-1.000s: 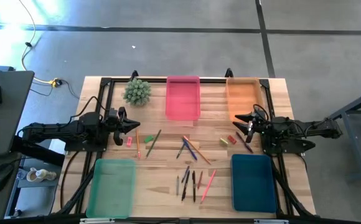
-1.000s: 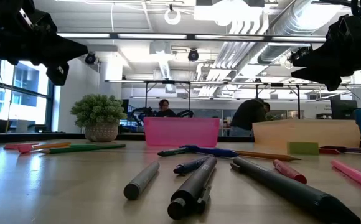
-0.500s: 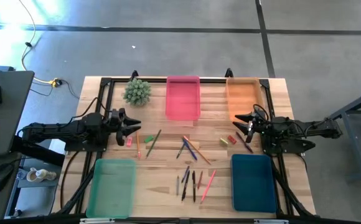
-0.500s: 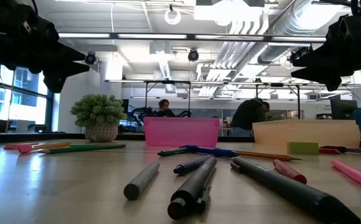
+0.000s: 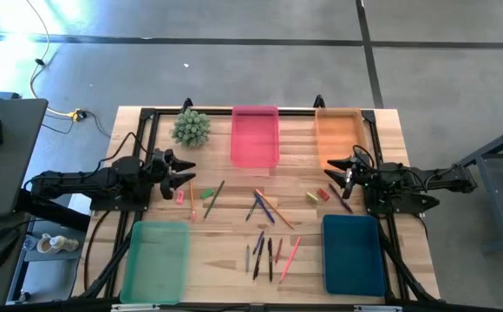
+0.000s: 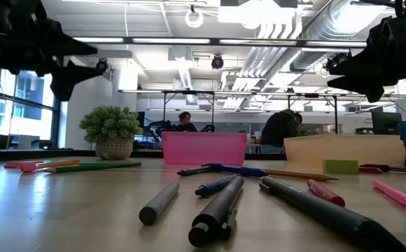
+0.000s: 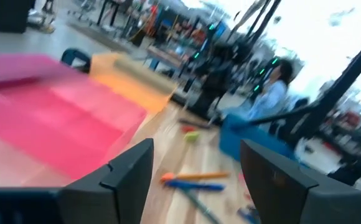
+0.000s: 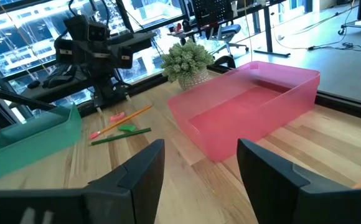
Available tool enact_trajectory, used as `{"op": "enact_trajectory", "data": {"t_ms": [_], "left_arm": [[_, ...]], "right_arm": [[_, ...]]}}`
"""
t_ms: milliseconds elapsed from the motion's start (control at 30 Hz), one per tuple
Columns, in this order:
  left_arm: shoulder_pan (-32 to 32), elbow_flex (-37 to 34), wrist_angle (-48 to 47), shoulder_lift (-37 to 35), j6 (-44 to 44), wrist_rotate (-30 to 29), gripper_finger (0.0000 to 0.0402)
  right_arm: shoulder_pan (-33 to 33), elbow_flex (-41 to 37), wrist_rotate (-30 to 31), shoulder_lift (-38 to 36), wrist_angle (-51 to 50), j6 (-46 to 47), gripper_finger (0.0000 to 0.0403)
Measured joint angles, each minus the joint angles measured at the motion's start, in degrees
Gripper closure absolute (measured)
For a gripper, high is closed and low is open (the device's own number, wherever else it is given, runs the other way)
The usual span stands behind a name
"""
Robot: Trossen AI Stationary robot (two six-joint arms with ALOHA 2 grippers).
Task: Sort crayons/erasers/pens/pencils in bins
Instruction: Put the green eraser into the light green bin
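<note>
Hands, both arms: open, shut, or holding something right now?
Left hand: open, holding nothing, above the table's left side.
Right hand: open, holding nothing, near the orange bin.

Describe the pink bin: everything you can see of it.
The pink bin is a shallow rectangular tray of translucent pink plastic with low walls and rounded corners. It lies flat on the wooden table at the middle of the far edge, between the small potted plant and the orange bin. It looks empty. Nothing touches it; both grippers are away from it.
</note>
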Motion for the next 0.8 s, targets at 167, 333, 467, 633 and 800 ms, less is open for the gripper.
{"op": "enact_trajectory", "data": {"t_ms": [167, 333, 467, 633, 800], "left_arm": [[0.0, 3.4, 0.9, 0.3, 2.0, 0.2, 0.0190], [0.0, 9.8, -2.5, 3.6, 2.4, 0.2, 0.0197], [0.0, 17.0, -11.3, 8.9, 3.6, -1.5, 0.0201], [0.0, 26.5, -27.6, 17.1, 3.2, -3.3, 0.0202], [0.0, 34.0, -41.2, 25.3, -1.0, -3.2, 0.0202]], "right_arm": [[0.0, 0.0, 0.0, 0.0, 0.0, 0.0, 0.0210], [0.0, 0.0, 0.0, 0.0, 0.0, 0.0, 0.0210], [0.0, 0.0, 0.0, 0.0, 0.0, 0.0, 0.0210], [0.0, 0.0, 0.0, 0.0, 0.0, 0.0, 0.0210], [0.0, 0.0, 0.0, 0.0, 0.0, 0.1, 0.0210]]}}
